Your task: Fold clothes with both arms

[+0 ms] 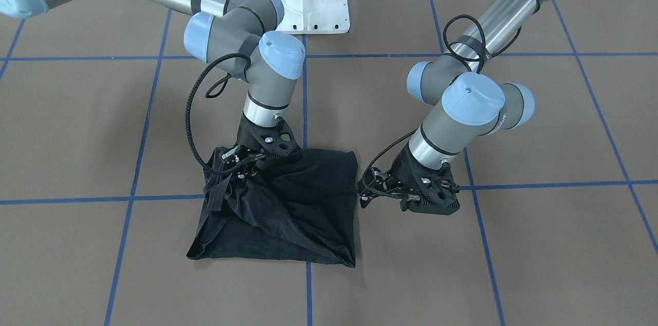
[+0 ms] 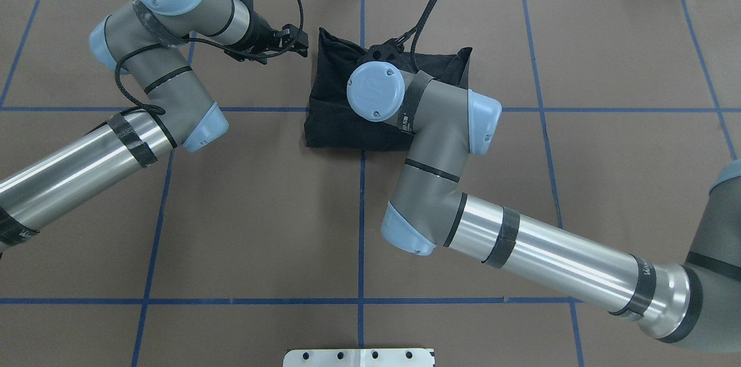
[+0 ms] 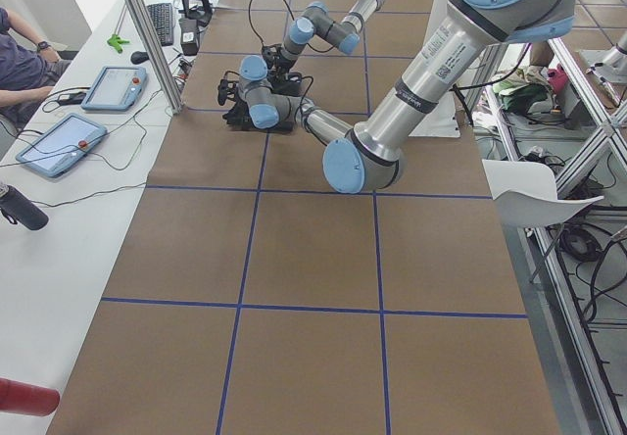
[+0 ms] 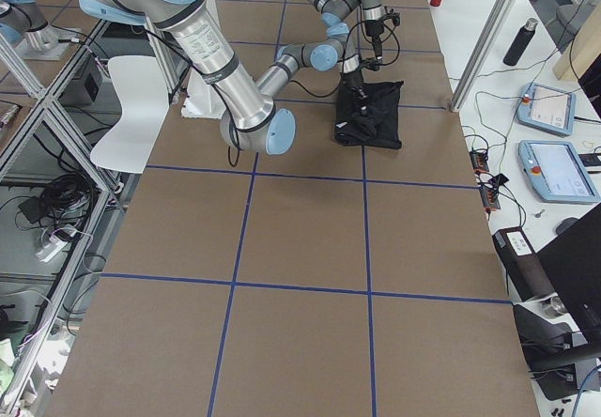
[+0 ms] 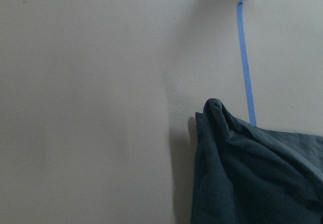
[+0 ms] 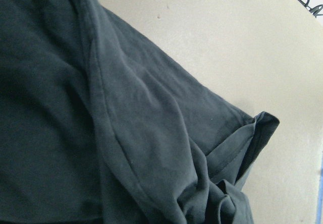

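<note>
Sitting low on the black shirt (image 1: 298,202), the right end effector (image 1: 240,160) is down at one corner of the bundle. The cloth is rumpled and bunched directly beneath it, and long creases run away from it toward the far corner. Its fingers are black against black cloth, and they are shut, but I cannot tell whether they pinch any fabric. The right wrist view shows dark cloth filling nearly everything below that end effector, with a hemmed edge curling up beside bare table.

Over to the left end effector (image 1: 364,193). It is just off the shirt's side edge, over bare table (image 1: 540,243), with its fingertips pointing at the cloth. The overhead view shows its jaws parted with nothing between them. From its wrist view, a folded corner of the shirt lies just ahead and off to one side.

The shirt is folded into a rough square, lying flat on the table across a blue tape line (image 1: 309,290).
</note>
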Controlling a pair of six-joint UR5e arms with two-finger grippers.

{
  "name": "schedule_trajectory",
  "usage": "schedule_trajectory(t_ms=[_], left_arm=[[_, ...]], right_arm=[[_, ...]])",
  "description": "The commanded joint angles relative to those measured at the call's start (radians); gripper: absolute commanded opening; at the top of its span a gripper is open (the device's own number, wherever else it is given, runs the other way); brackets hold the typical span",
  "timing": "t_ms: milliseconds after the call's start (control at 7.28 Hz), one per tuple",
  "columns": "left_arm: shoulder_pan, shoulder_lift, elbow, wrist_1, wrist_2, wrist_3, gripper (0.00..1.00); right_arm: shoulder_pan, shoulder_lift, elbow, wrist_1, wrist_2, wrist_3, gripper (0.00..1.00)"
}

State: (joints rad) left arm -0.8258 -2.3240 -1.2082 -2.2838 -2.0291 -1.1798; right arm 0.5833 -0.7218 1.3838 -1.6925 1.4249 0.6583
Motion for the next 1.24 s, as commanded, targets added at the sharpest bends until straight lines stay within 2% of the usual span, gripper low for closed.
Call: schedule_trajectory(t_ms=[0, 137, 275, 412, 550, 687, 825, 962, 1100], left_arm=[[0.000, 0.000, -0.001, 0.001, 0.001, -0.003, 1.00], [-0.001, 0.000, -0.001, 0.001, 0.001, -0.003, 1.00], [0.000, 0.000, -0.001, 0.003, 0.001, -0.004, 1.00], [0.001, 0.000, -0.002, 0.003, 0.001, -0.004, 1.00], [0.001, 0.000, -0.002, 0.004, 0.001, -0.004, 1.00], [0.002, -0.001, -0.002, 0.006, 0.001, -0.004, 1.00], [0.002, -0.002, -0.004, 0.006, 0.001, -0.006, 1.00], [0.001, 0.000, -0.028, 0.015, 0.001, -0.006, 1.00], [-0.004, 0.006, -0.053, 0.047, -0.026, 0.003, 1.00]], right_arm=[[0.074, 0.007, -0.118, 0.110, 0.003, -0.071, 0.00], [0.096, 0.010, -0.235, 0.261, 0.003, -0.109, 0.00], [0.108, 0.037, -0.365, 0.402, 0.011, -0.109, 0.21], [0.134, 0.082, -0.437, 0.442, 0.052, -0.106, 0.72], [0.186, 0.091, -0.446, 0.439, 0.163, -0.112, 1.00], [0.237, 0.093, -0.447, 0.436, 0.264, -0.168, 1.00], [0.277, 0.093, -0.445, 0.427, 0.328, -0.204, 1.00], [0.305, 0.094, -0.445, 0.407, 0.388, -0.216, 1.00], [0.344, 0.093, -0.439, 0.361, 0.487, -0.220, 1.00]])
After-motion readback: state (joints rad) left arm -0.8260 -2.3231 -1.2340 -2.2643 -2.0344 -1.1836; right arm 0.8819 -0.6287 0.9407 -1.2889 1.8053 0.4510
